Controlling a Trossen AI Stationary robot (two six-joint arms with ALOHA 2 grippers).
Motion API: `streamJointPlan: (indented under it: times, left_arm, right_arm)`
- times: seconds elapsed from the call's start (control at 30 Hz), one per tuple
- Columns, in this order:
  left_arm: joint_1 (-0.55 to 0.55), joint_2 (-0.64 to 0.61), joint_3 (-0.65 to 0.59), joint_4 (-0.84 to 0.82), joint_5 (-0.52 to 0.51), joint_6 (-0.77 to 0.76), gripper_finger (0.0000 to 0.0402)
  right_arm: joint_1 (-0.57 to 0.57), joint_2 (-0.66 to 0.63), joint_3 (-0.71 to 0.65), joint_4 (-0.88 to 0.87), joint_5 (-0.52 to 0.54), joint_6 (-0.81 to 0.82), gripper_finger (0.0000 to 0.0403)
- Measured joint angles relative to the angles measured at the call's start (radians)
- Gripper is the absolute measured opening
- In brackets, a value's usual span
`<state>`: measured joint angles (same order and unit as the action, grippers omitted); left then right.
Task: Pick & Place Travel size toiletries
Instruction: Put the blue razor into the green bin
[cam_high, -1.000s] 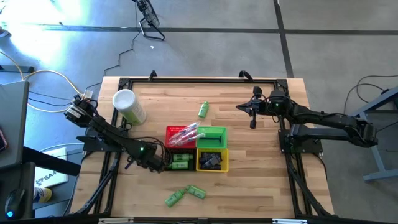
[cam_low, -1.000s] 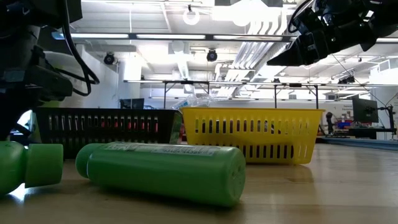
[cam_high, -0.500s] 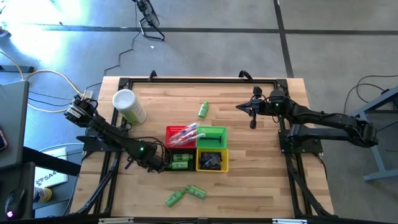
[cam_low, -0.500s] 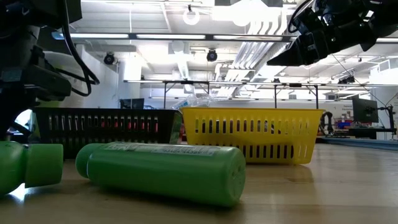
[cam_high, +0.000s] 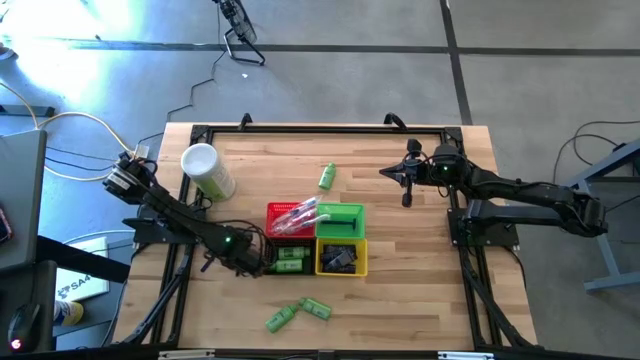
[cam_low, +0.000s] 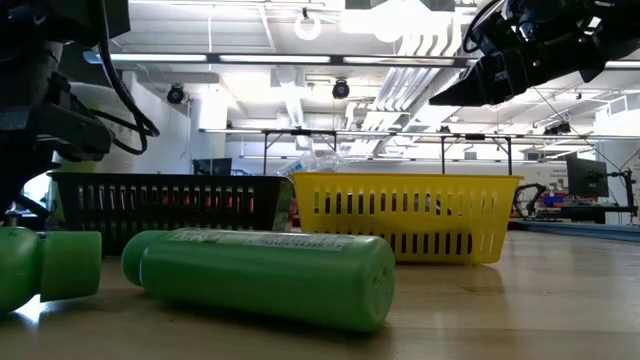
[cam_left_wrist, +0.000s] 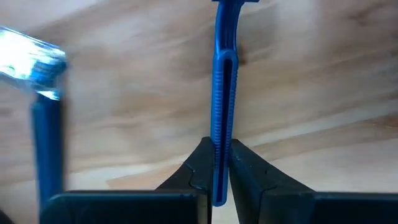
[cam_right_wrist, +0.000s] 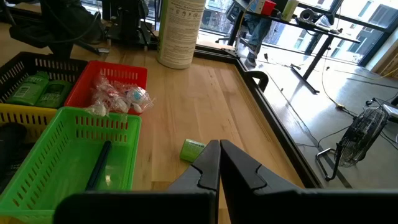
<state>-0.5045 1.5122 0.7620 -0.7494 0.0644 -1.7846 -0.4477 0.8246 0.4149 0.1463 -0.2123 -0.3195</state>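
Observation:
A slim blue razor-like stick (cam_left_wrist: 222, 81) lies over the wooden table, with my left gripper (cam_left_wrist: 219, 149) shut on it; in the high view this gripper (cam_high: 252, 264) stands just left of the black basket (cam_high: 291, 258). A second blue stick (cam_left_wrist: 46, 149) with a clear cap shows beside it. Green mini bottles lie on the table at the far middle (cam_high: 326, 178) and near the front edge (cam_high: 280, 319), (cam_high: 316, 308). My right gripper (cam_high: 405, 187) hangs shut over the far right, holding nothing. My left gripper pinches the blue stick's ribbed handle (cam_left_wrist: 219, 177) near its free end, opposite the head, between its two fingers. The fingers come from above, pointing down, one on each side of the handle. Whether the stick still rests on the table I cannot tell.
Four small baskets stand together mid-table: red (cam_high: 286, 217) with clear packets, green (cam_high: 341, 219), black with green bottles, yellow (cam_high: 341, 258) with dark items. A large white and green canister stands at the far left. Bare wood lies right of the baskets.

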Motion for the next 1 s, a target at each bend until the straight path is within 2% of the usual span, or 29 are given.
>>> streamJointPlan:
  times: [0.3, 0.47, 0.77, 1.0]
  left_arm:
    - [0.0, -0.096, -0.004, -0.19, -0.056, 0.0, 0.0026]
    - [0.0, -0.189, -0.003, -0.206, -0.151, 0.001, 0.0026]
    - [0.0, -0.32, 0.076, -0.261, -0.41, 0.153, 0.0026]
    - [0.001, -0.367, 0.161, -0.241, -0.717, 0.393, 0.0026]
  right_arm:
    - [0.0, 0.0, 0.0, 0.0, 0.0, 0.0, 0.0003]
    - [0.0, 0.0, 0.0, 0.0, 0.0, 0.0, 0.0003]
    - [0.0, 0.0, 0.0, 0.0, 0.0, 0.0, 0.0003]
    - [0.0, 0.0, 0.0, 0.0, 0.0, 0.0, 0.0003]
